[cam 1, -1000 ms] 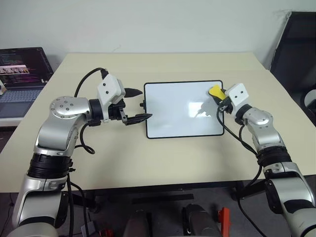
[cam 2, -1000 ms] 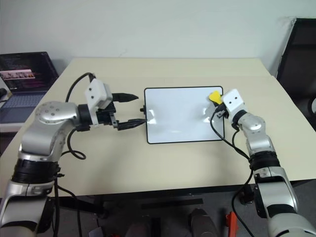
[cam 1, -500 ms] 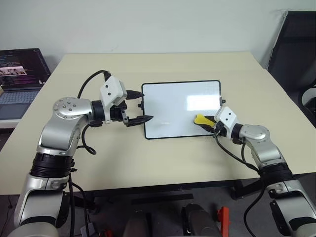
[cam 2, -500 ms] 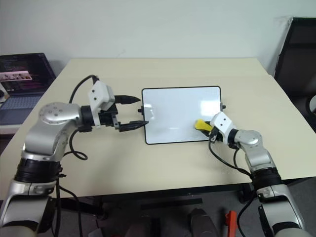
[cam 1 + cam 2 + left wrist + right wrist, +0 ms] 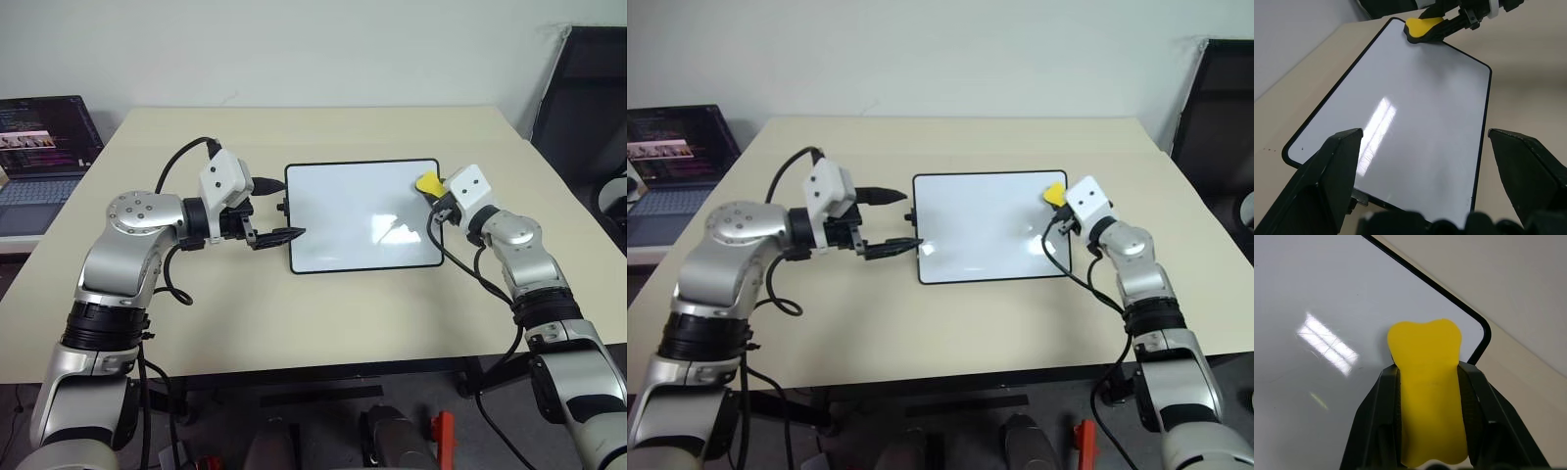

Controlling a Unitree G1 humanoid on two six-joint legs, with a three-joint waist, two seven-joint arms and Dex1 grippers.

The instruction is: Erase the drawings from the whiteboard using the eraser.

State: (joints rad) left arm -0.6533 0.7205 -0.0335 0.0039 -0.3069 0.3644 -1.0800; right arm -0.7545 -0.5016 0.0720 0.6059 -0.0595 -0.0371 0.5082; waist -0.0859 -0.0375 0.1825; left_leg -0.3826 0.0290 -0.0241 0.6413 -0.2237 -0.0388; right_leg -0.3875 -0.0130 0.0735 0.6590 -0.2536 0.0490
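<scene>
1. Head views: the whiteboard (image 5: 364, 215) lies flat on the beige table (image 5: 323, 323) and serves as the landmark. The right gripper (image 5: 432, 192) sits at the board's far right corner, clamped on the yellow eraser (image 5: 426, 182). The left gripper (image 5: 277, 209) rests at the board's left edge, its two fingers spread with nothing between them. A laptop (image 5: 44, 147) stands well apart, beyond the board's left side. No drawings can be made out on the white surface.

2. Left wrist view: the black fingers (image 5: 1327, 181) stand wide on either side of the board's near edge. The eraser is at the opposite corner, its tip on the glossy surface.

3. Right wrist view: the eraser fills the gap between both fingers (image 5: 1376, 416) and lies just inside the rounded black frame (image 5: 1484, 335).

4. Judgement: the board looks almost clean. Good wiping needs the eraser flat, steady pressure, overlapping strokes inward from that corner, and the left gripper bracing the board.
</scene>
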